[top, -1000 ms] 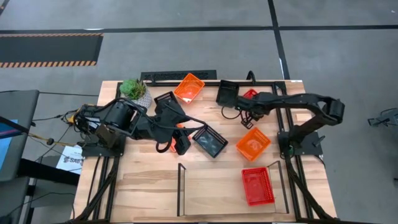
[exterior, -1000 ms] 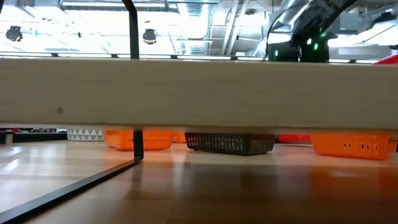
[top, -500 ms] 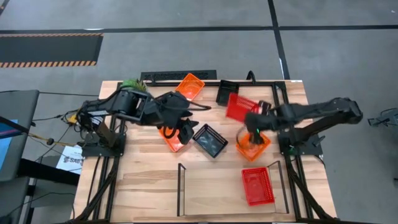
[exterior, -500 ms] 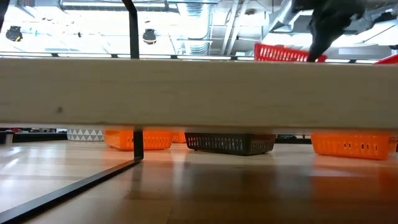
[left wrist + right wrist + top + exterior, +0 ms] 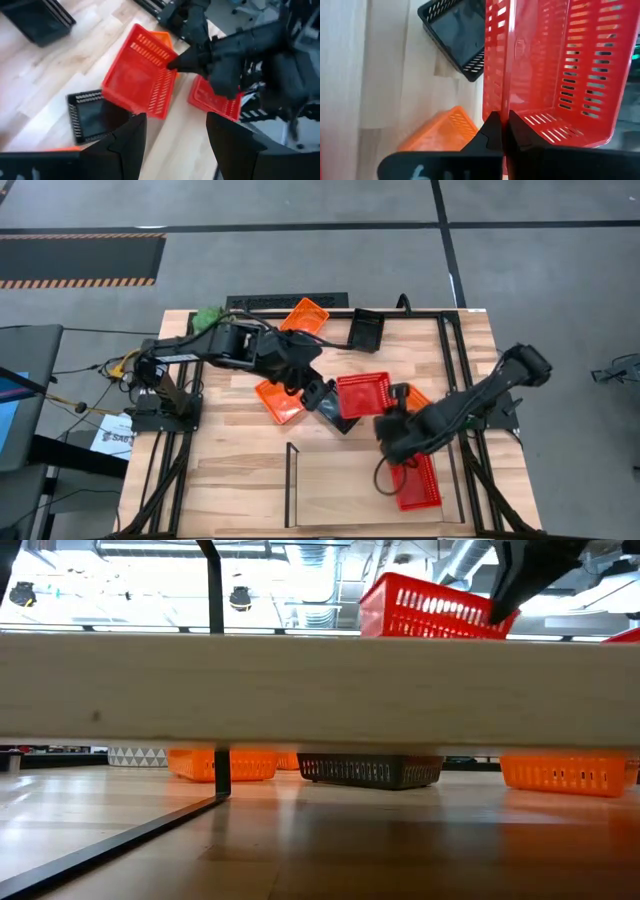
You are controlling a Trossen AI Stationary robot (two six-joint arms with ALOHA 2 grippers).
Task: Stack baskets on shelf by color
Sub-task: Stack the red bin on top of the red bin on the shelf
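My right gripper [image 5: 393, 417] is shut on a red basket [image 5: 362, 394] held in the air over the table's middle; the low view shows this red basket [image 5: 430, 608] above the shelf board [image 5: 300, 685]. Another red basket [image 5: 414, 480] lies on the shelf [image 5: 330, 500] at its right end. My left gripper [image 5: 320, 392] stands open just left of the held basket, above a black basket [image 5: 338, 418], touching nothing. An orange basket [image 5: 279, 401] lies left of the black one. My right gripper pinches one side wall of the red basket at its rim [image 5: 504, 107], one finger [image 5: 492, 131] outside and one inside. The fingers slant down from the table's near right. The basket is lifted clear and tilted, its open side up.
At the far edge lie an orange basket [image 5: 305, 316] and a black basket [image 5: 366, 330]; another orange basket [image 5: 417, 396] shows under my right arm. A green plant [image 5: 207, 317] stands far left. Black shelf uprights [image 5: 291, 480] rise near the front edge.
My right gripper has carried the red basket up from the far right part of the table toward the near edge and the middle, rolling as it went; the basket has turned about and now hangs clear over the table. My left gripper has drifted toward the right, staying open.
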